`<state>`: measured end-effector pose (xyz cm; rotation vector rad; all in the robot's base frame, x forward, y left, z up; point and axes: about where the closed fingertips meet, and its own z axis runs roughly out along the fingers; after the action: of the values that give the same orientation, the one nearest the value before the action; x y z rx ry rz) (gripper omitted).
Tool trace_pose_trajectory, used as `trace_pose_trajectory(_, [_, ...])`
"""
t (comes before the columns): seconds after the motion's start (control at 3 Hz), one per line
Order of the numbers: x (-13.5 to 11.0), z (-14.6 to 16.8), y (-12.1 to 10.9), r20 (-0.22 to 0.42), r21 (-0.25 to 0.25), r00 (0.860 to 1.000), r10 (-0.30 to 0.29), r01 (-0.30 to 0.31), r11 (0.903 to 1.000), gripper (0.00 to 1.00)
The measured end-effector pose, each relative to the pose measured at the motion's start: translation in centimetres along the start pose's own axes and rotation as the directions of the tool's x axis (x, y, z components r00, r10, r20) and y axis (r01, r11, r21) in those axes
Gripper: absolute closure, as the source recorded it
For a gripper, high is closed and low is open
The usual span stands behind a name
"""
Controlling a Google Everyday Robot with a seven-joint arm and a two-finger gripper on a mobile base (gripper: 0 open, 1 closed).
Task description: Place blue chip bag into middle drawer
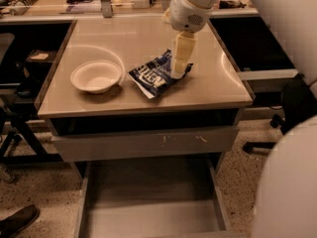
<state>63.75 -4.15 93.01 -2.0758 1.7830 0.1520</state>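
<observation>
End effector (179,73) poised at the right edge of the blue chip bag (154,76), which lies on the table (218,90) beside a white bowl (96,76); grip state cannot be told. Risk: an edge pinch may slip off the crinkly film before reaching the open middle drawer (148,207).

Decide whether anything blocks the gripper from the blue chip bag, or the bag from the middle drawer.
Nothing visible. The gripper is at the blue chip bag, by its right end; the white bowl sits apart, leftward; the middle drawer stands open below.
</observation>
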Motion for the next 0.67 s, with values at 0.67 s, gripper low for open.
trace_pose_trajectory(0.67, [-0.2,3.3,-1.9,0.022,-0.042,1.0,-0.012,0.013,0.9991,0.0])
